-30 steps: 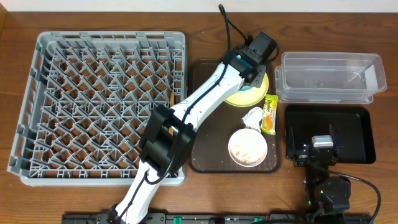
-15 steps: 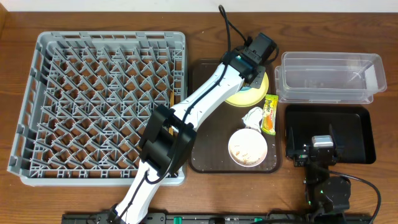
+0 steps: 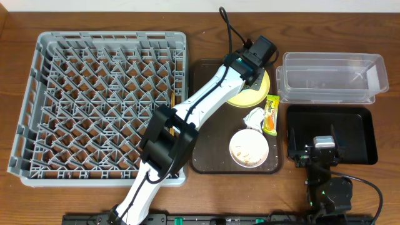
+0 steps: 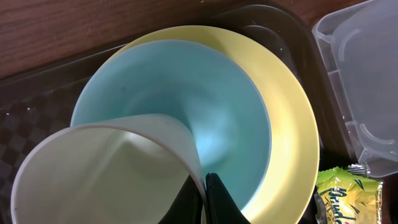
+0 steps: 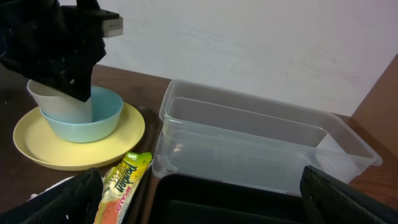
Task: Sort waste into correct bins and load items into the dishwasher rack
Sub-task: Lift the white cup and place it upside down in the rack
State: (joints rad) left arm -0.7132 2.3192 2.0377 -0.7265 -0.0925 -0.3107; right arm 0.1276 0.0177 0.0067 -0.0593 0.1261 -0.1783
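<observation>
Tightening, left pincer (image 4: 203, 188) now clamps white cup (image 4: 93, 171).

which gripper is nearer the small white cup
Left. The left gripper is shut on the small white cup in the light blue bowl; the right gripper hangs open above the shallow black rectangular tray.

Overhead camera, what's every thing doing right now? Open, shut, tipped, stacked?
left gripper, shut on the white cup rim
right gripper, open, holding nothing
white cup, tilted inside the light blue bowl
light blue bowl, upright on the yellow plate
white bowl, upright, crumbs inside
napkin, crumpled
snack wrapper, lying flat
</observation>
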